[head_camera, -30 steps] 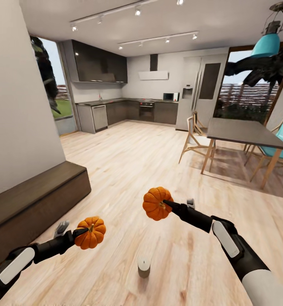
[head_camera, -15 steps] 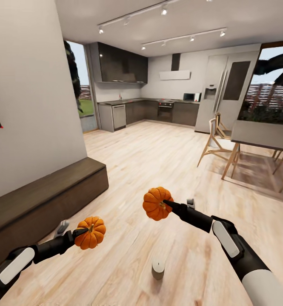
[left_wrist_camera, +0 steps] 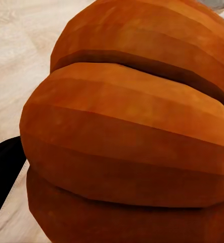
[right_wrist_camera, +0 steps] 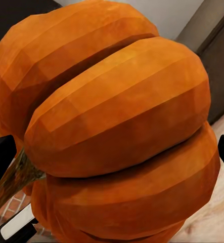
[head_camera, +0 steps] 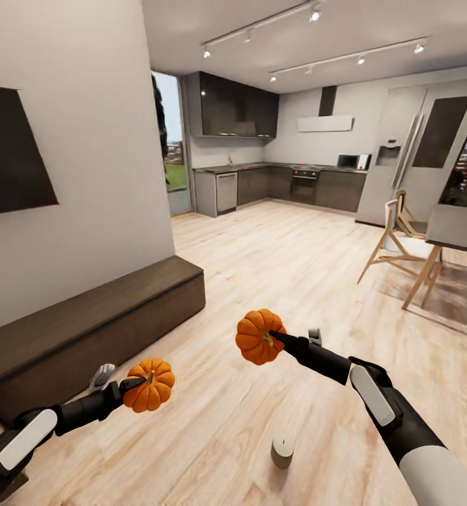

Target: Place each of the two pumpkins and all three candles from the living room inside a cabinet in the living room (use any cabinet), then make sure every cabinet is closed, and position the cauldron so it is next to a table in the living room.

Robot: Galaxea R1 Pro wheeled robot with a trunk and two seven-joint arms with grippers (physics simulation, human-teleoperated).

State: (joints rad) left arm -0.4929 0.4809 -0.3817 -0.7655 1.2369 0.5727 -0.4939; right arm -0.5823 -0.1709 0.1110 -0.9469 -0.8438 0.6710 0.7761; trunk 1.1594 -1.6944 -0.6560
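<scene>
A stubby pale grey candle [head_camera: 282, 450] stands on the plank floor between the arms, at risk of being knocked over. The left gripper [head_camera: 124, 386] and right gripper [head_camera: 279, 339] each clamp a ribbed orange pumpkin [head_camera: 149, 385] [head_camera: 259, 336]; beyond, the long dark brown cabinet [head_camera: 86, 330] has a drawer standing open, and neither grip is free to close it.

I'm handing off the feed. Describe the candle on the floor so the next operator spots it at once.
Start from the pale wooden floor in the head view, just in front of the robot. Between the two arms, below the pumpkin in the right gripper, stands the candle. It is a stubby grey-white cylinder, upright and alone; the pumpkins are orange, ribbed and held off the floor.
</scene>
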